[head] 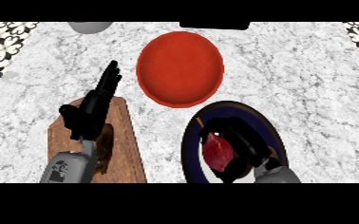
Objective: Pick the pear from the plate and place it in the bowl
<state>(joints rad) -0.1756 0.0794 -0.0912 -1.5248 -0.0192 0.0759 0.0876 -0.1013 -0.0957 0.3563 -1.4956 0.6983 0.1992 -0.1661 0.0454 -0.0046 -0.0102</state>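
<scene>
We have the right hand (242, 144) curled round the pear (219, 151) – still over the plate (191, 140). Lift and transfer to the bowl (180, 70) remain. Left hand (91, 111) rests open above the board (126, 142).

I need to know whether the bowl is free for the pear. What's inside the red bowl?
Nothing shows inside the red bowl; its whole inside is in view. The pear sits on the plate, partly covered by the right hand.

pear (218, 151): red, on dark-rimmed plate (193, 132), under right hand (242, 140) | bowl (180, 69): red, beyond plate
</scene>
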